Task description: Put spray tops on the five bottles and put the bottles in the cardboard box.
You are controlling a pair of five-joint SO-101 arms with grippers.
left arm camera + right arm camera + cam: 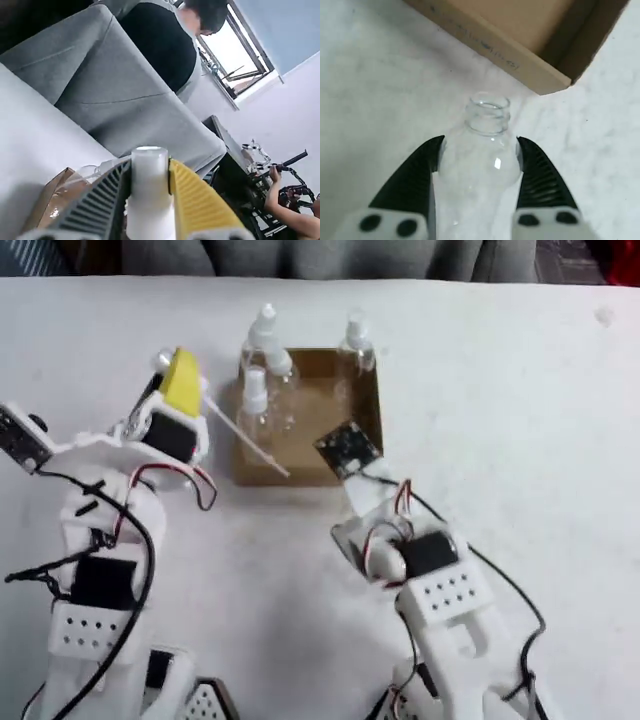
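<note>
Left gripper (150,170) clamped on a white spray top (148,195), just left of the cardboard box (318,415) — four capped bottles (262,335) stand inside. Right gripper (480,145) pinches an uncapped bottle (487,117) beside the box's near corner.

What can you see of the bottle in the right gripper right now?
The bottle is clear plastic, apparently empty, with a ridged open neck and no spray top on it. The right gripper holds it at the shoulder, with black fingers pressing on either side. Its mouth points toward a corner of the cardboard box without touching it, above the white table. Its base is hidden.
</note>
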